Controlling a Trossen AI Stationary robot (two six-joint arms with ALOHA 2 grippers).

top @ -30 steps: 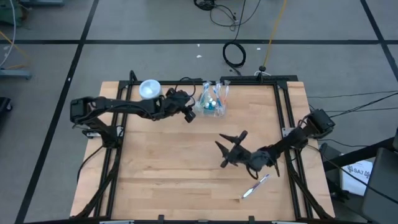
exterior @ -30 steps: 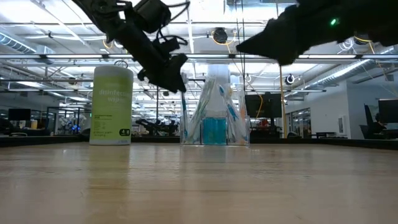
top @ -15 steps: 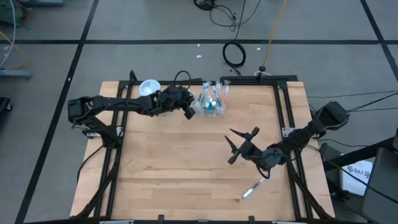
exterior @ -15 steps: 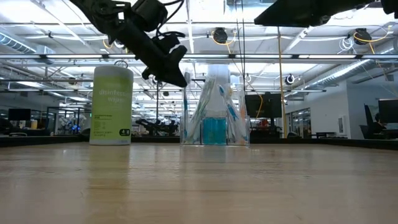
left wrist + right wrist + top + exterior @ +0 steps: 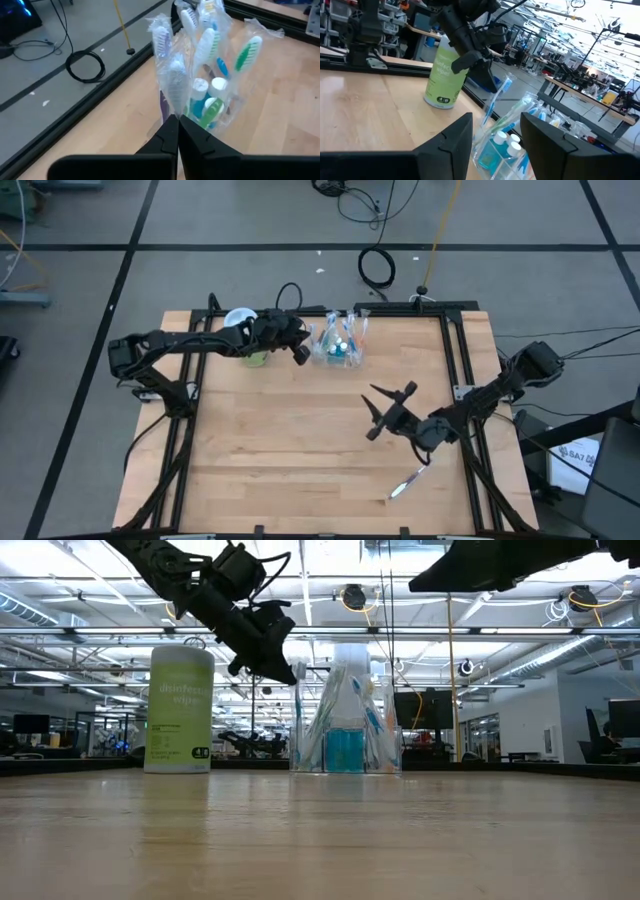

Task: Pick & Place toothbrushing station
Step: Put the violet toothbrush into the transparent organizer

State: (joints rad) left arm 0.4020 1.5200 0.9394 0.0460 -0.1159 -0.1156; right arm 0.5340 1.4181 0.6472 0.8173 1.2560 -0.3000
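Note:
The clear cup (image 5: 340, 346) stands near the far edge, holding several wrapped toothbrushes (image 5: 205, 47) and small blue white-capped tubes (image 5: 200, 95). My left gripper (image 5: 177, 120) is shut at the cup's left side (image 5: 291, 674), its fingertips at one wrapped, purple-handled toothbrush (image 5: 165, 65) that leans out of the cup. My right gripper (image 5: 386, 412) hangs open and empty above the table's middle right, its fingers (image 5: 450, 140) pointing toward the cup (image 5: 502, 145). One more wrapped toothbrush (image 5: 410, 480) lies flat on the table, near the front right. My left gripper has its two fingertips closed on the clear wrapper (image 5: 173, 107) of the purple-handled toothbrush, up near its head. The fingers come from the table's left, slanting down. Whether they have the handle or only the wrapper, I cannot tell. The brush still leans in the cup.
A green canister (image 5: 181, 710) with a pale lid (image 5: 238, 318) stands left of the cup, partly under my left arm. Black rails (image 5: 455, 360) run along the table's sides. Bare wood (image 5: 280, 450) spreads across the middle and front.
My left gripper has shut beside the cup and edged slightly toward the far edge. My right gripper has risen and moved toward the table's right edge, staying open, then held still. The cup and the toothbrush on the table have not moved.

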